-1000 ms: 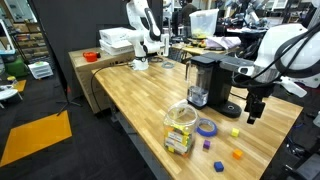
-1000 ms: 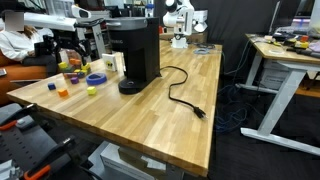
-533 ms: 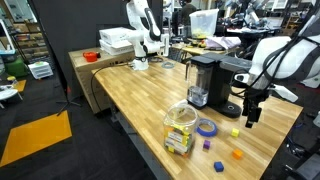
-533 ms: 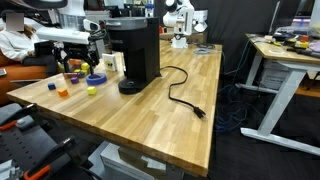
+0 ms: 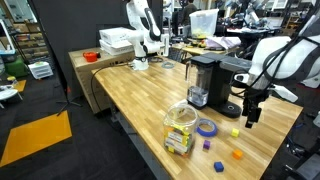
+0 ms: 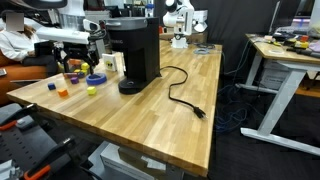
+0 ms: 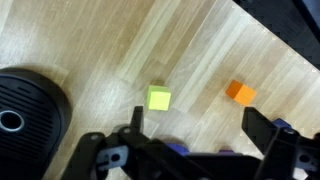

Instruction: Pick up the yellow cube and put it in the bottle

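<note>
Approach step. Hovers with black two-finger gripper (image 7: 195, 122) spread wide, empty, above tiny bright yellow cube (image 7: 158, 97) at wrist-view centre. Calls next for probably a slight leftward shift, descent, closing; then carrying to squat clear plastic jar (image 5: 181, 128), lower centre in an exterior view.

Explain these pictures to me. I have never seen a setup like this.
A white robot arm works at a wooden table. Its gripper, the two-fingered grasping part, hangs open above the table and holds nothing. Two pictures come from cameras standing in the room. The third comes from a camera on the wrist, looking down past the gripper. On the table stand a black coffee maker and a clear jar, with a blue tape ring and small cubes nearby. The wrist view shows the yellow cube on the wood near the gripper and an orange cube apart from it.
</note>
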`<state>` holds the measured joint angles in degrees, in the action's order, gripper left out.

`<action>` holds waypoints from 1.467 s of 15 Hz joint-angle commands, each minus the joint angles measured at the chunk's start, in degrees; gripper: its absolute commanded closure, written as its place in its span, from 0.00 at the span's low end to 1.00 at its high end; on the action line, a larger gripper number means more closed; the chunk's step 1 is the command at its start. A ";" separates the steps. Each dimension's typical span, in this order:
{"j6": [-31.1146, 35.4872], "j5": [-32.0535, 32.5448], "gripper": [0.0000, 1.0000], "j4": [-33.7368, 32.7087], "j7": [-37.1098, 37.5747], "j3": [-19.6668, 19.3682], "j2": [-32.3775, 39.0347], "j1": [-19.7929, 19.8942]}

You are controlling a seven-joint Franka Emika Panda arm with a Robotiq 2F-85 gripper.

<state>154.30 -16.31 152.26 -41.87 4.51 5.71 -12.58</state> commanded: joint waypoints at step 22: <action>12.28 18.77 0.00 -5.74 15.28 6.30 17.06 7.46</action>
<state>165.47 -1.20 147.48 -29.73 10.50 21.04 -6.51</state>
